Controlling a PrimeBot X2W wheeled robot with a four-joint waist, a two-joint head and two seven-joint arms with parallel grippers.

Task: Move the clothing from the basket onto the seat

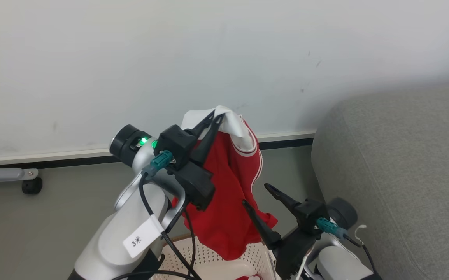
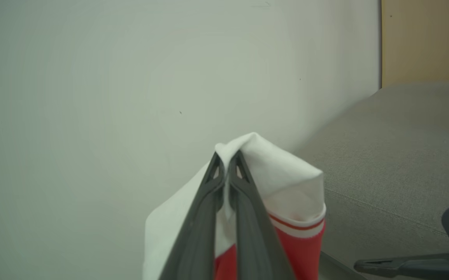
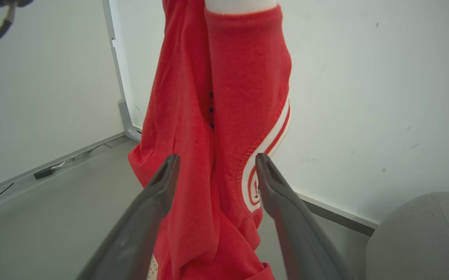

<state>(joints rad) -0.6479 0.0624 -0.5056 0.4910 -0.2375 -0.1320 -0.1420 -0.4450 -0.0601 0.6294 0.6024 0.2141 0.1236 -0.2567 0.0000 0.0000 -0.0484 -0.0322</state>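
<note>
The basket [image 1: 205,256] below the jersey [image 1: 228,186] is cut off by the head view's bottom edge. Its left side is hidden behind the left forearm [image 1: 115,233] and cables [image 1: 178,249]. Under the jersey's hem a red-and-white scrap [image 1: 248,277] lies in the basket, too little of it showing to identify. The jersey's top and hem run off the right wrist view. To the right of the jersey, the sofa [image 1: 395,175] runs out of the head view.

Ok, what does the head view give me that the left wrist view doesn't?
Head view: the basket under the hanging red jersey, more red clothing inside it, and the right tool open beside the jersey. Left wrist view: a tan panel beyond the sofa. Both: the left tool shut on the jersey's white fold, the grey sofa, the wall.
</note>
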